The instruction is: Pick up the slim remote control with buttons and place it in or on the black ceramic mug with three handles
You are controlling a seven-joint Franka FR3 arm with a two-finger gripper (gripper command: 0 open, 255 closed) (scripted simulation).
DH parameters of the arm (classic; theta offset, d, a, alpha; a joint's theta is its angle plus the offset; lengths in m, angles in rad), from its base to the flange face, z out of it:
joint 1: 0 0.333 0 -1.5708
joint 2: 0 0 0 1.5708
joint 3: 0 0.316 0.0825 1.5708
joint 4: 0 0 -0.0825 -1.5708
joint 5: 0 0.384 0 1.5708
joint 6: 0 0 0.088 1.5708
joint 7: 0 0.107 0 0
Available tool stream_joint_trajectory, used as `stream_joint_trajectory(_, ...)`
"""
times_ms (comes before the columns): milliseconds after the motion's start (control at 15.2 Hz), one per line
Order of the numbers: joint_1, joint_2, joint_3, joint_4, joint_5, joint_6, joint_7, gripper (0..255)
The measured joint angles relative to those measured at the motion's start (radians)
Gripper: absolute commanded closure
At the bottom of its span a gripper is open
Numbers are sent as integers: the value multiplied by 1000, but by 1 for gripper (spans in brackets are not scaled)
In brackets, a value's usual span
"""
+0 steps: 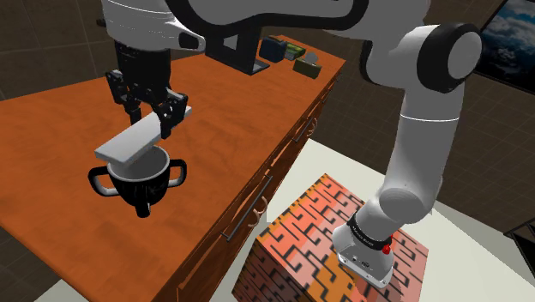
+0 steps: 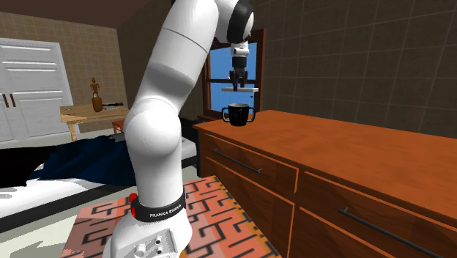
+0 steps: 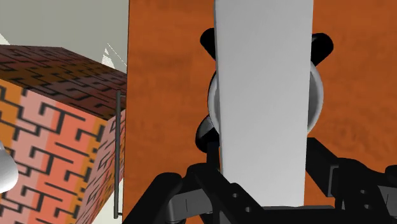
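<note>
Claw (image 3: 262,167): mine, clamped near the middle of the remote (image 3: 264,95).
Remote: just above the mug (image 1: 142,184), clear of its rim.
Long axis: across the mug's mouth, overhanging both sides.
Next, my guess: straight down.

remote (image 1: 130,143): one | black mug (image 1: 142,185): one, three handles | gripper (image 1: 153,123): one | cabinet (image 1: 60,111): one | patterned stand (image 1: 300,236): one

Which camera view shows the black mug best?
The shoulder view: the mug shows its body, rim and three handles under the grey remote. The second exterior view shows it far off. In the wrist view the remote hides most of it.
</note>
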Motion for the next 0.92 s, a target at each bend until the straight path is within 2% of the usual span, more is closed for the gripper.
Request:
stream_joint_trajectory(132, 110, 91, -44, 121, -63, -44, 27, 255)
stream_joint_trajectory(198, 122, 102, -50, 125, -72, -41, 33, 255)
stream_joint_trajectory(462, 129, 119, -59, 97, -85, -3, 48, 255)
stream_joint_trajectory(924, 104, 128, -65, 0, -98, 90, 64, 255)
